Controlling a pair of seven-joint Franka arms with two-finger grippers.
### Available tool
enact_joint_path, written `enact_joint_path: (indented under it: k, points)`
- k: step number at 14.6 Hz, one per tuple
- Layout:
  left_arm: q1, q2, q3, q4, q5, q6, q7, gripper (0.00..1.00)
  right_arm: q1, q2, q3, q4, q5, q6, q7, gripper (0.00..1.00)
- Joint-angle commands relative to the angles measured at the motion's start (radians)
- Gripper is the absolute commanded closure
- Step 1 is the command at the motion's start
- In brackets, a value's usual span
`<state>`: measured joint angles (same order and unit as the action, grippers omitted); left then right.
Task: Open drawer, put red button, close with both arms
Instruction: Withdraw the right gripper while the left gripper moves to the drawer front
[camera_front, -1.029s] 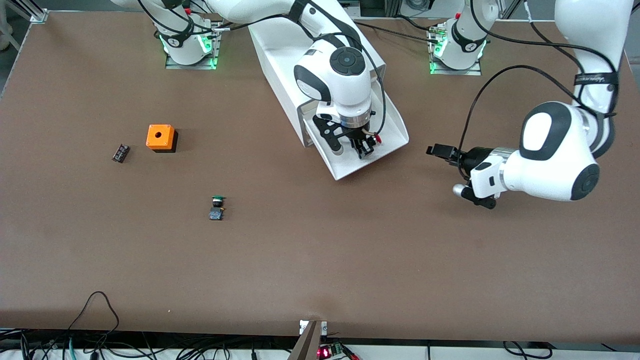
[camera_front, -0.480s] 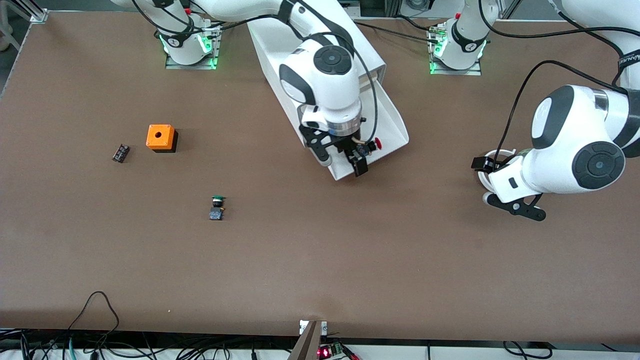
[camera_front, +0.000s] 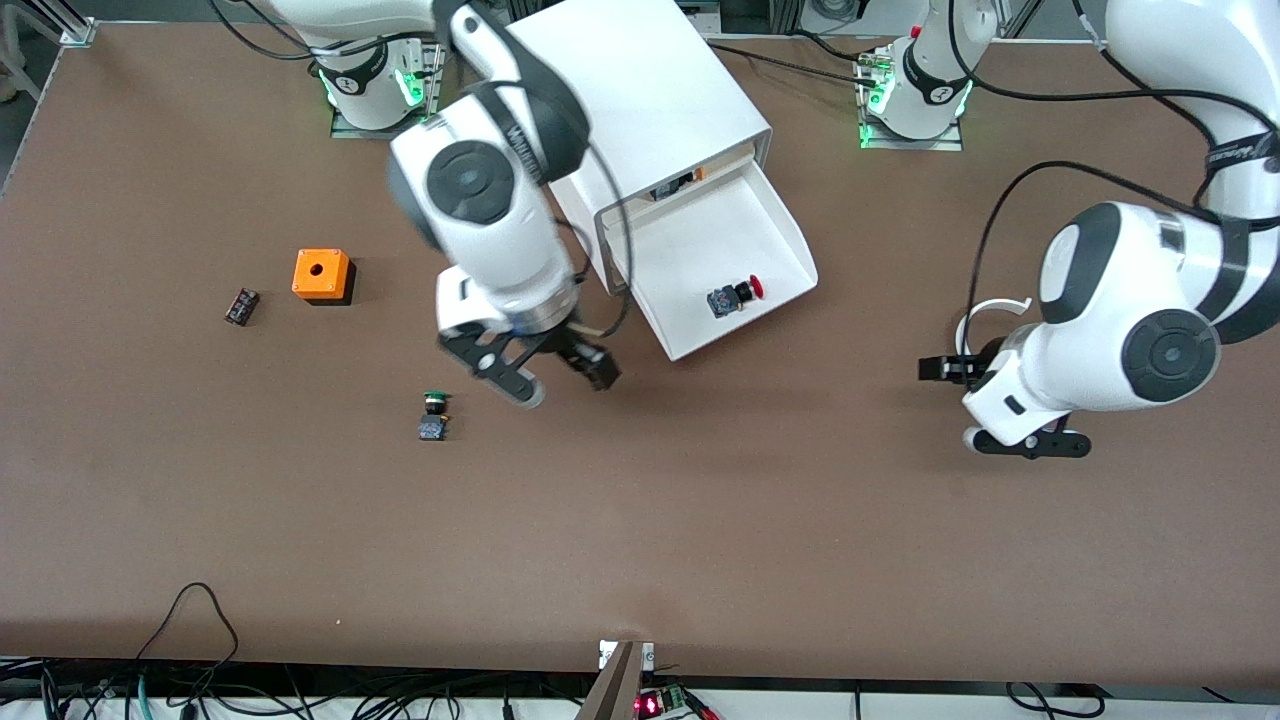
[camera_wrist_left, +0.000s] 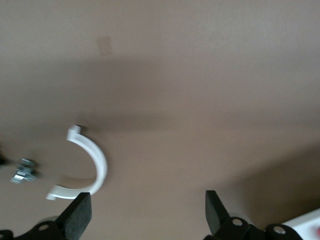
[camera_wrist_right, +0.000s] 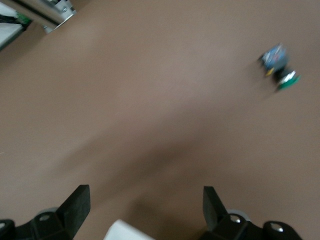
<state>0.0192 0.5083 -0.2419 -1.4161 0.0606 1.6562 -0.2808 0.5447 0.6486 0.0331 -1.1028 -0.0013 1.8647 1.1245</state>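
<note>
The drawer (camera_front: 770, 225) of the white cabinet (camera_front: 640, 90) stands pulled open. The red button (camera_front: 735, 296) lies on its side in it, near the drawer's front wall. My right gripper (camera_front: 590, 367) is open and empty over bare table between the drawer's front corner and the green button (camera_front: 434, 402). In the right wrist view the right gripper (camera_wrist_right: 145, 210) shows its jaws wide apart. My left gripper (camera_front: 937, 369) is open and empty high over the table toward the left arm's end. In the left wrist view the left gripper (camera_wrist_left: 148, 215) is beside a white half ring (camera_wrist_left: 95, 160).
The green button also shows in the right wrist view (camera_wrist_right: 280, 67). An orange box (camera_front: 321, 275) and a small black part (camera_front: 241, 306) lie toward the right arm's end. The white half ring (camera_front: 985, 312) lies by the left gripper. A small metal piece (camera_wrist_left: 22, 171) lies near it.
My right gripper has left the drawer and swung over the table toward the green button, leaving the red button lying in the drawer. The left arm turned and moved slightly.
</note>
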Motion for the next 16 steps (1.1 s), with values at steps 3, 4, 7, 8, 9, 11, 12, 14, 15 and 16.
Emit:
enact_joint_path:
  k: [3,4,7,8,9,11,12,14,15,16]
  points:
    - [-0.1,-0.048,-0.03,-0.183,-0.015,0.202,-0.361,0.0,-0.17,-0.118,0.007,-0.199,0.018,0.024,-0.38,0.0]
    - [-0.128,-0.069,-0.03,-0.249,-0.015,0.287,-0.415,0.0,-0.204,-0.139,0.007,-0.234,0.02,0.033,-0.449,0.0]
    - [-0.157,-0.103,-0.051,-0.413,-0.015,0.485,-0.558,0.0,-0.291,-0.207,0.007,-0.346,0.02,0.069,-0.659,0.0]
    - [-0.159,-0.105,-0.072,-0.45,-0.015,0.54,-0.608,0.0,-0.316,-0.231,0.007,-0.382,0.02,0.085,-0.707,0.0]
    - [-0.159,-0.106,-0.095,-0.478,-0.015,0.581,-0.665,0.0,-0.334,-0.254,0.002,-0.417,0.02,0.102,-0.759,0.0]
    - [-0.159,-0.106,-0.132,-0.52,-0.015,0.634,-0.737,0.0,-0.356,-0.303,-0.027,-0.474,0.02,0.12,-0.881,0.0]
    - [-0.157,-0.106,-0.148,-0.524,-0.015,0.64,-0.75,0.0,-0.358,-0.326,-0.048,-0.492,0.02,0.122,-0.935,0.0]
    - [-0.157,-0.109,-0.152,-0.526,-0.015,0.637,-0.75,0.0,-0.356,-0.377,-0.084,-0.523,0.018,0.108,-1.006,0.0]
    - [-0.157,-0.111,-0.158,-0.524,-0.015,0.634,-0.75,0.0,-0.356,-0.407,-0.1,-0.543,0.018,0.106,-1.034,0.0]
    - [-0.148,-0.111,-0.178,-0.526,-0.015,0.631,-0.75,0.0,-0.356,-0.438,-0.108,-0.558,0.017,0.093,-1.054,0.0]
